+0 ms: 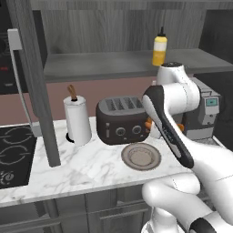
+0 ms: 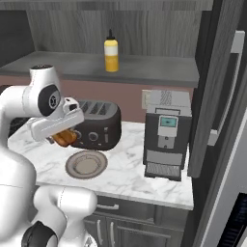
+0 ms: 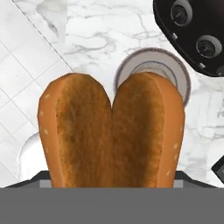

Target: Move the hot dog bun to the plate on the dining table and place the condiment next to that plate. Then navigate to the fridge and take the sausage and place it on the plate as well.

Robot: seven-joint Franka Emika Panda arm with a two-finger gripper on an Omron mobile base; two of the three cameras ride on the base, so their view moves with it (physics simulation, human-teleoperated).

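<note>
My gripper (image 2: 62,131) is shut on the hot dog bun (image 3: 111,131), a split golden-brown bun that covers my fingertips in the hand view. The bun (image 2: 65,138) hangs in the air in front of the toaster, a little above and left of a round grey plate (image 2: 87,164) on the marble counter. Behind my forearm a bit of the bun (image 1: 148,123) peeks out, with the plate (image 1: 141,157) just below it. The plate's rim (image 3: 177,65) shows past the bun's tip. The yellow condiment bottle (image 1: 159,50) (image 2: 111,56) stands upright on the grey shelf above.
A dark toaster (image 1: 122,119) (image 2: 99,124) (image 3: 197,30) stands behind the plate. A paper towel roll (image 1: 77,119) is to its left, then a stovetop (image 1: 13,152). A coffee machine (image 2: 166,135) stands at the right, beside a tall dark door with a handle (image 2: 226,96).
</note>
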